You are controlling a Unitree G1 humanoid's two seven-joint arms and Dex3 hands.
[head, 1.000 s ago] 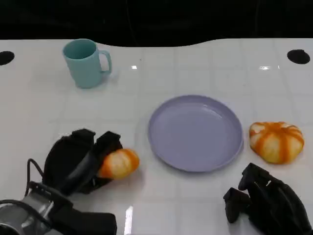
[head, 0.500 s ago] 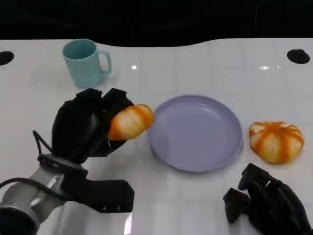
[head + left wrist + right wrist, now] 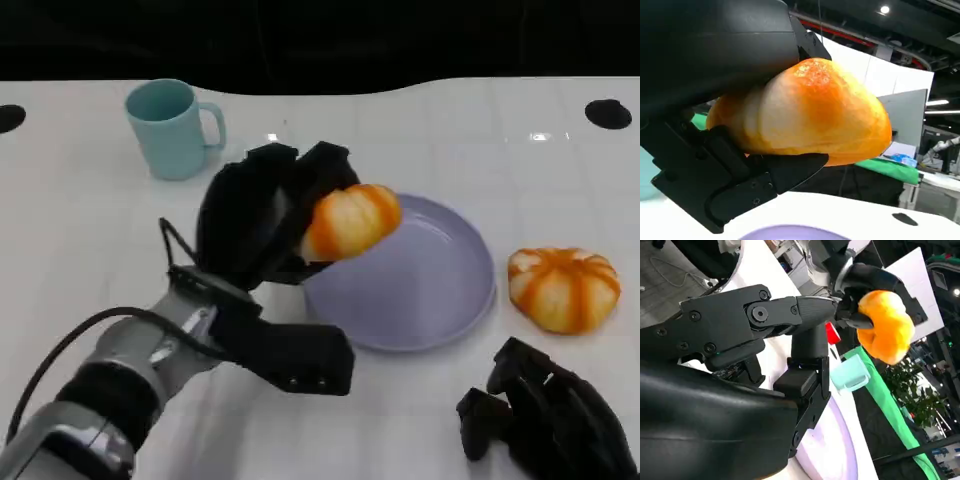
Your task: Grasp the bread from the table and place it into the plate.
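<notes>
The left hand grips the bread, raised above the near-left rim of the purple plate. The right hand rests low beside the plate's near-right edge, fingers curled in and apparently holding nothing. A second bread roll lies just right of the plate.

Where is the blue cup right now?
In the head view the blue cup stands upright at the table's far left, behind the left robot hand and well apart from the purple plate.
</notes>
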